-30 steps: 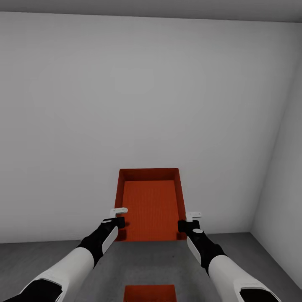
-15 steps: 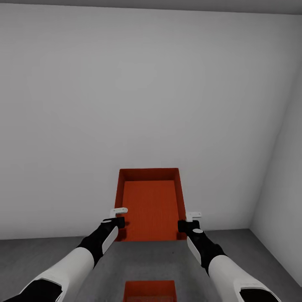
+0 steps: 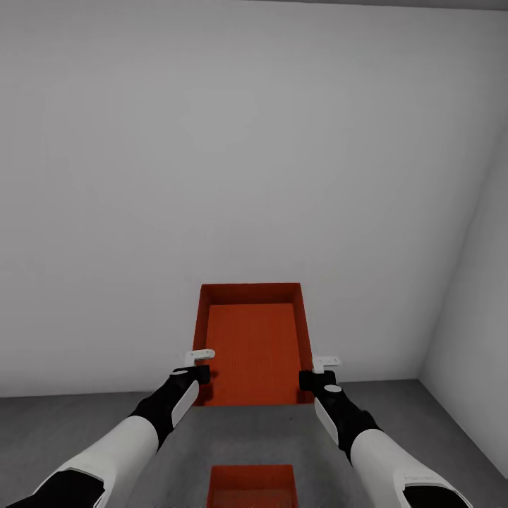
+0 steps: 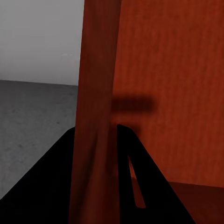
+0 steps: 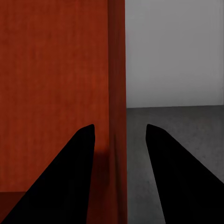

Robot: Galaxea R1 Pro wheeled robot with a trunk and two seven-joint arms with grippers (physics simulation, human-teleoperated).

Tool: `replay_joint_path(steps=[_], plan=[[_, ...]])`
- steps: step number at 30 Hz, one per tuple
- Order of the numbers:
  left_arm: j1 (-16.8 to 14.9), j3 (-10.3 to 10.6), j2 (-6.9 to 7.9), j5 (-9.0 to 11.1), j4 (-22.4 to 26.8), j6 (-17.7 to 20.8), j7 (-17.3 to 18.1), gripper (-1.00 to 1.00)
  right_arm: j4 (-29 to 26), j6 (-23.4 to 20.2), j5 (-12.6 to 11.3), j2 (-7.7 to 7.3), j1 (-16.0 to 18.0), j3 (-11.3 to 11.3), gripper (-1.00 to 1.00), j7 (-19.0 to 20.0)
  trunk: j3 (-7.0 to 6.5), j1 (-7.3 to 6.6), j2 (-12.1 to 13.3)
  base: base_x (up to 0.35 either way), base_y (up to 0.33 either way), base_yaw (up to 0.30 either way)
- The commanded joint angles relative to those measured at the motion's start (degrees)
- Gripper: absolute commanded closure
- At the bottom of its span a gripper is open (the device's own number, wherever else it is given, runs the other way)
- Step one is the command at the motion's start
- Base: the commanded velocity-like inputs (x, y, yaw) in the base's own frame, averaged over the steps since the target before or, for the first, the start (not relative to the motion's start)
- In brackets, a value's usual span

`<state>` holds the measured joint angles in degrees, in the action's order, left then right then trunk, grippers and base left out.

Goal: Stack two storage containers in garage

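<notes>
So two red-orange bins: one held up (image 3: 254,344) between both arms, left gripper (image 3: 201,365) and right gripper (image 3: 321,372) each clamped on a side wall, the other (image 3: 252,485) down on the grey concrete floor (image 3: 70,423). Plain grey wall (image 3: 247,155) ahead.

I've got one storage container (image 3: 252,346) up between my left gripper (image 3: 200,364) and right gripper (image 3: 317,372), one on each side wall. Second container (image 3: 252,485) sits on the floor (image 3: 85,416) below, nearer me. Wall (image 3: 212,155) ahead, side wall (image 3: 473,296) right.
</notes>
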<state>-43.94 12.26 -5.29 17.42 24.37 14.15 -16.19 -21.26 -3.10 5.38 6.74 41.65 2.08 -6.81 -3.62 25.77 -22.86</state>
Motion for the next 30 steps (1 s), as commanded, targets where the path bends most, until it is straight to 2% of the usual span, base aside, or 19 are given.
replay_joint_path(steps=[1, 30], plan=[[0.0, -0.1, 0.10, -1.3, 0.2, -4.9, -0.8, 1.00, 0.0, -0.3, 0.8, 0.02, 0.0, 2.0, 1.00, -1.7, 0.12, 0.02, -0.1, 0.000, 0.000, 0.000], [0.0, -0.1, 0.10, -1.3, 0.2, -4.9, -0.9, 1.00, 0.0, -0.3, 0.8, 0.02, 0.0, 2.0, 1.00, -1.7, 2.79, 0.02, -0.1, 0.000, 0.000, 0.000]])
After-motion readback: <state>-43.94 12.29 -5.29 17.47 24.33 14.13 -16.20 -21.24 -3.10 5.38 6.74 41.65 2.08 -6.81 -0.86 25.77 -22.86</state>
